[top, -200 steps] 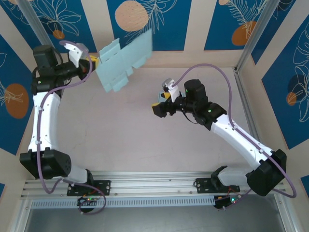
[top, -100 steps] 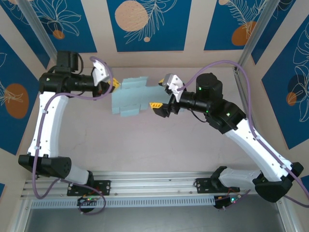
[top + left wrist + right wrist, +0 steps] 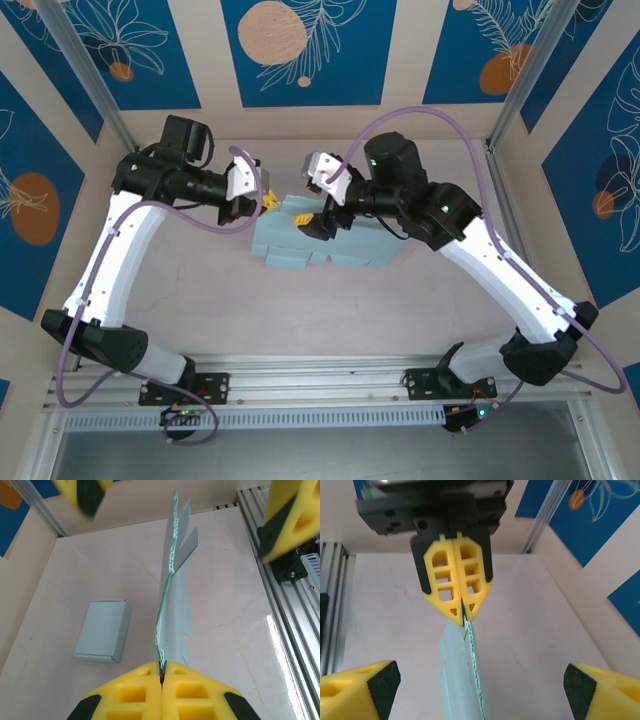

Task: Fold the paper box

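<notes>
White marble surface (image 3: 300,310). Left tool (image 3: 268,200), arm outstretched, pinches the flat, unfolded paper box (image 3: 335,240) by its edge. Right tool (image 3: 314,196) faces it, spread wide.

- Above the table (image 3: 200,300), at mid-depth: paper box sheet (image 3: 330,245), reaching rightward from the left gripper (image 3: 264,200).
- Left end of the sheet pinched between that gripper's closed fingers.
- Just right of it and facing it: right gripper (image 3: 480,692), one finger on either side of the sheet, both apart from it.
- Flat on the table between sheet and back wall (image 3: 20,590): folded box (image 3: 102,630), clear of the sheet.
- On the sheet's other side, along the table's near edge: rail (image 3: 285,625).
</notes>
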`<state>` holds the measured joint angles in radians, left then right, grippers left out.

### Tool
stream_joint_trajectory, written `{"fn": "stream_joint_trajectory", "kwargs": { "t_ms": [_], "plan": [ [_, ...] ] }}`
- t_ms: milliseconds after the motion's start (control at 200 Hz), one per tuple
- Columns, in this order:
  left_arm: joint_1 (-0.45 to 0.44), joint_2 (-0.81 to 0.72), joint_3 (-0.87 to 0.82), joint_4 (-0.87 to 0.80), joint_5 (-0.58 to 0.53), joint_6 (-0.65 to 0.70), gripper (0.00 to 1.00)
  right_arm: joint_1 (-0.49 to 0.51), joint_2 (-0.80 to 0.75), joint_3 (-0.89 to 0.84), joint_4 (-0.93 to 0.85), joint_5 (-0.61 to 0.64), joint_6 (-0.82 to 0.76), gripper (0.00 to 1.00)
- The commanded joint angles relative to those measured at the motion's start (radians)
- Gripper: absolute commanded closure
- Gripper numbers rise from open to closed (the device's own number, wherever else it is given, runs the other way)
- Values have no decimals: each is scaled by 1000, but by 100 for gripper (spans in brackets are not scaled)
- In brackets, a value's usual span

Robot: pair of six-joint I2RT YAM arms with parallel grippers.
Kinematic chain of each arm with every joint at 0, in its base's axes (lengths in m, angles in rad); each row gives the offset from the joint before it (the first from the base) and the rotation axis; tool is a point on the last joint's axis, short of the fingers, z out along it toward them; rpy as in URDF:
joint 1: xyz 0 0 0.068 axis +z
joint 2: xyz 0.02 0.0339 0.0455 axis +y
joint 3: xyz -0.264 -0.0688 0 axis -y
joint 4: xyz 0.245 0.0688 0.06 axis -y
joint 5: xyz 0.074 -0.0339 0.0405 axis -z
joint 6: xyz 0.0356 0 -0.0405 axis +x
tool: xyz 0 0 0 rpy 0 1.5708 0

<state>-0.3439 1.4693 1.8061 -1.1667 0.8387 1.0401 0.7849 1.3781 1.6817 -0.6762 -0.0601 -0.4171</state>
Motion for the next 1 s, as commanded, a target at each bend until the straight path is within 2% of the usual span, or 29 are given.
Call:
{"fn": "stream_joint_trajectory", "kwargs": {
  "t_ms": [0,65,125,170,225,285,315,330,345,370,405,425,475,545,600,710,790,860,990],
  "plan": [
    [-20,5,4,9,30,53,100,1,38,44,-86,32,-38,16],
    [-21,1,1,15,31,53,100,-7,67,56,-112,31,-38,23],
    [-21,-1,-3,22,27,52,100,-13,85,58,-118,38,-30,39],
    [-21,-4,-8,28,21,45,100,-19,89,53,-115,37,-24,53],
    [-21,-10,-20,50,8,25,100,-25,83,39,-98,26,-16,78],
    [-20,-24,-43,105,-23,-34,100,-35,70,17,-75,9,-6,100],
    [-16,-31,-56,131,-39,-62,97,-41,58,3,-61,3,1,100],
    [-13,-35,-61,141,-43,-75,88,-43,53,-4,-54,-2,5,100],
    [-7,-40,-65,151,-45,-86,76,-47,47,-10,-48,-8,8,100],
    [3,-45,-73,165,-44,-102,47,-56,37,-23,-38,-20,14,100],
    [26,-58,-85,185,-27,-128,22,-71,22,-42,-19,-40,29,100],
    [41,-65,-95,202,-11,-145,15,-81,11,-56,-6,-52,40,100],
    [96,-97,-144,265,50,-193,5,-111,-21,-98,37,-85,70,100],
    [184,-170,-272,445,151,-325,2,-162,-74,-172,119,-138,130,100],
    [239,-238,-427,675,192,-480,2,-202,-119,-243,212,-172,190,100],
    [255,-363,-738,1142,90,-765,0,-268,-206,-373,384,-263,323,100],
    [258,-395,-918,1399,57,-887,0,-317,-246,-424,458,-350,412,100],
    [260,-362,-940,1408,73,-897,0,-356,-264,-442,491,-433,483,100],
    [264,-265,-836,1320,104,-867,0,-404,-270,-458,529,-552,588,100]
  ]
}}
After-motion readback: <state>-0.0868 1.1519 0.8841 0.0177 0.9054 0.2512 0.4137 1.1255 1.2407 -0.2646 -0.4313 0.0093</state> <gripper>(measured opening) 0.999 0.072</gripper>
